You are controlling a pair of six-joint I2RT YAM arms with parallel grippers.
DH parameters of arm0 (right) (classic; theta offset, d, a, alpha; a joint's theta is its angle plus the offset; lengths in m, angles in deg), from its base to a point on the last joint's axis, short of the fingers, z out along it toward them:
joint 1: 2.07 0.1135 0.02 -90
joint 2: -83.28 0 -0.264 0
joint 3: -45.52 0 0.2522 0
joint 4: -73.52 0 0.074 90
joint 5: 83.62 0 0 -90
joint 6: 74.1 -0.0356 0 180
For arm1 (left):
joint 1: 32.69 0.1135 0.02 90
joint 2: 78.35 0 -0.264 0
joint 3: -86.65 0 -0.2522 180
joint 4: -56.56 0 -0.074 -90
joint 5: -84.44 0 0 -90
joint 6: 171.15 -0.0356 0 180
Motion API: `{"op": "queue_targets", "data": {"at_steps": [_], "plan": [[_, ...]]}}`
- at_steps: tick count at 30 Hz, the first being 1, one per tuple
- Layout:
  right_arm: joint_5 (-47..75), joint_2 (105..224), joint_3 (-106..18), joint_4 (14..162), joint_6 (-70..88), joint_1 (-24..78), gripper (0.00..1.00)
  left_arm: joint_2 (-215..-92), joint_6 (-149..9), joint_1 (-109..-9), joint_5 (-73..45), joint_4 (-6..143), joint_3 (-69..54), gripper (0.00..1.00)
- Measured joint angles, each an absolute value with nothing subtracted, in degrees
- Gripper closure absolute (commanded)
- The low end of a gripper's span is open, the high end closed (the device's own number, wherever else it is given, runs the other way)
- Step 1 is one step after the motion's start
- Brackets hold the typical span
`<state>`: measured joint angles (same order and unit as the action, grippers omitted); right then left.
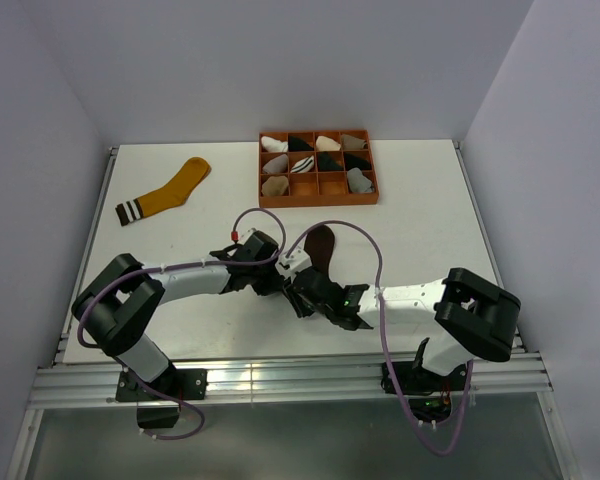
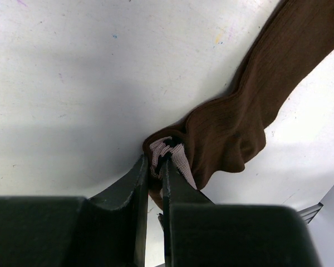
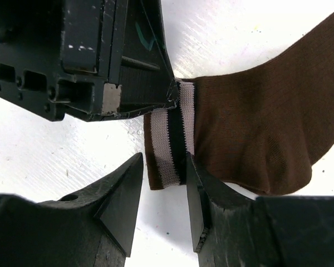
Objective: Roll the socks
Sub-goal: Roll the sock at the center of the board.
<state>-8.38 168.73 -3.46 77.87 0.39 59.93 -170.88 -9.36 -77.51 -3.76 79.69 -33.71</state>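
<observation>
A dark brown sock [image 1: 322,243] lies at the middle of the table, its striped cuff [image 3: 170,150] toward the arms. My left gripper [image 2: 156,161] is shut on the far corner of that cuff [image 2: 177,158], pinching the fabric into a fold. In the right wrist view its dark fingers [image 3: 142,78] meet the cuff's top edge. My right gripper [image 3: 164,157] is open, with one finger on each side of the cuff's near end; the sock's body [image 3: 256,128] spreads to the right. A mustard-yellow sock [image 1: 168,193] lies flat at the far left.
An orange compartment tray [image 1: 260,172] with several small rolled bundles stands at the back centre. Both arms meet at the table's middle, wrists almost touching [image 1: 290,280]. Cables loop above them. The table's near edge is a metal rail [image 1: 280,375].
</observation>
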Motion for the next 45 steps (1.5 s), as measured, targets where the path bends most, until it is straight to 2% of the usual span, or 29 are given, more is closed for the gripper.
{"op": "queue_targets", "data": {"at_steps": [11, 12, 14, 15, 17, 18, 20, 21, 22, 27, 34, 40, 45], "plan": [[-8.9, 172.4, -5.2, 78.6, 1.9, 60.0, 0.57, -170.9, -9.3, -77.4, -3.8, 79.9, -33.6, 0.99], [-9.3, 173.1, -5.8, 79.0, 1.9, 60.0, 0.59, -170.9, -9.3, -77.4, -3.8, 79.9, -33.6, 0.99], [-9.9, 173.8, -6.7, 79.8, 1.9, 60.0, 0.67, -170.9, -9.3, -77.2, -3.8, 79.9, -33.6, 0.99], [-10.2, 174.1, -7.0, 80.0, 1.8, 60.0, 0.79, -170.9, -9.3, -77.0, -3.9, 79.8, -33.6, 0.97], [-10.4, 174.2, -7.3, 80.2, 1.7, 60.0, 0.92, -170.9, -9.3, -76.7, -4.1, 79.8, -33.6, 0.93], [-10.3, 174.2, -7.3, 80.2, 1.5, 60.0, 1.0, -170.9, -9.3, -76.6, -4.3, 79.8, -33.6, 0.86], [-9.4, 174.2, -7.3, 80.2, 1.3, 59.3, 1.0, -170.9, -9.4, -76.4, -4.4, 79.7, -33.7, 0.79], [-8.3, 174.0, -7.3, 80.2, 1.2, 58.7, 1.0, -170.7, -9.3, -76.4, -4.3, 79.6, -33.8, 0.71], [-6.9, 173.9, -7.3, 80.2, 1.0, 58.0, 1.0, -170.5, -9.3, -76.3, -4.3, 79.4, -34.1, 0.66], [6.4, 172.5, -6.5, 79.6, -1.9, 50.6, 1.0, -165.7, -7.5, -75.7, -2.5, 79.2, -38.1, 0.45], [28.3, 172.9, -1.7, 72.0, -11.2, 38.4, 1.0, -155.7, -6.1, -75.0, 0.9, 78.9, -42.0, 0.43], [44.2, 180.9, 3.7, 53.9, -25.0, 31.8, 1.0, -155.9, -6.2, -75.0, 0.5, 75.6, -43.4, 0.44], [52.1, 187.5, 7.9, 39.6, -35.0, 27.2, 1.0, -158.6, -6.5, -76.0, -0.1, 73.5, -43.5, 0.45]]}}
